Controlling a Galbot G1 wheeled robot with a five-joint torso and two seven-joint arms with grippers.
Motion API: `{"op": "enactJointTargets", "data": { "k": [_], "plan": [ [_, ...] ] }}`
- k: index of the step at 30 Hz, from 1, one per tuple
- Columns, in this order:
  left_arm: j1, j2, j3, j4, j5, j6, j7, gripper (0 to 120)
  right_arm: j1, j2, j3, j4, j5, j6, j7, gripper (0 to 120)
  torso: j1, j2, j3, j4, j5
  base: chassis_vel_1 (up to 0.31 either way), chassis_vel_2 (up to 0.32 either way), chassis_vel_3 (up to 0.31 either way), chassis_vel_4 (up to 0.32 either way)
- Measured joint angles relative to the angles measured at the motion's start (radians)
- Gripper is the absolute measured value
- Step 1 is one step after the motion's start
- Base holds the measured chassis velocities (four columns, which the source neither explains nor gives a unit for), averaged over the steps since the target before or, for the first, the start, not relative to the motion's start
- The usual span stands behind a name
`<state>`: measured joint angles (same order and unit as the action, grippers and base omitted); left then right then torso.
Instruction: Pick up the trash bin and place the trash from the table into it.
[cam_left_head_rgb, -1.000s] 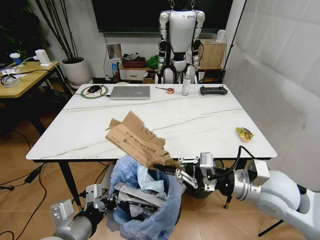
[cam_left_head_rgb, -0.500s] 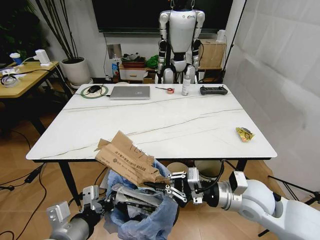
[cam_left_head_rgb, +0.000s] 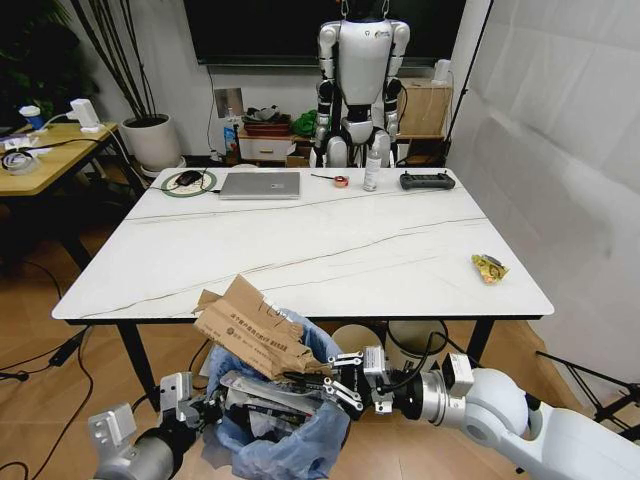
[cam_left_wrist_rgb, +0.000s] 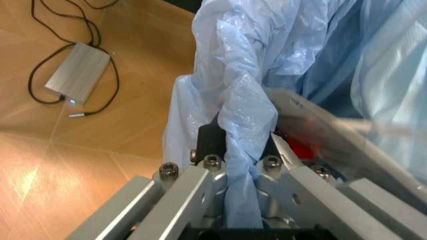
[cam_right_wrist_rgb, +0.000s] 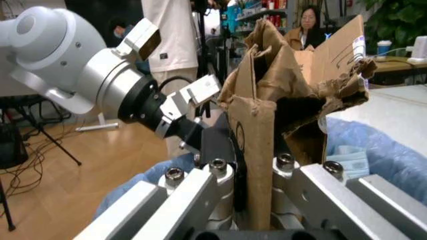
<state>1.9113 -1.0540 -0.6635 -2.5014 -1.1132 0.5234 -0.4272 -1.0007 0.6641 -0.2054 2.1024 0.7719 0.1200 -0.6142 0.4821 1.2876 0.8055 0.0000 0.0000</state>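
Head view: the torn cardboard (cam_left_head_rgb: 252, 337) is clamped in the right pincer (cam_left_head_rgb: 322, 378), held just above the trash bin (cam_left_head_rgb: 285, 435) so it can drop inside. A yellow wrapper (cam_left_head_rgb: 489, 267) is left on the worktop (cam_left_head_rgb: 320, 250), well beyond.

Left wrist view: the bin's bag rim (cam_left_wrist_rgb: 243, 125) is gripped between the left pincer (cam_left_wrist_rgb: 241, 167) fingers, keeping it raised.

Right wrist view: the cardboard is seen pinched at its lower edge.

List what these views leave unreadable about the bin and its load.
- Trash bin shell: head view, hidden by its blue bag.
- Left claw view: litter blurred behind the bag film.
- Torn cardboard print: too small in head view.
- Right claw view: cardboard blocks the bin's inside.
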Motion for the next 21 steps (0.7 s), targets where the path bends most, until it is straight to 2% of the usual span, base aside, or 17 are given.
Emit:
{"op": "enactJointTargets", "data": {
  "k": [21],
  "plan": [
    [-0.016,0.006,-0.015,0.001,-0.010,0.004,-0.012,0,-0.016,0.021,-0.006,-0.036,-0.058,0.026,-0.010,0,0.000,0.000,0.000,0.0000,0.0000,0.000,0.000,0.000,0.000]
  ]
}}
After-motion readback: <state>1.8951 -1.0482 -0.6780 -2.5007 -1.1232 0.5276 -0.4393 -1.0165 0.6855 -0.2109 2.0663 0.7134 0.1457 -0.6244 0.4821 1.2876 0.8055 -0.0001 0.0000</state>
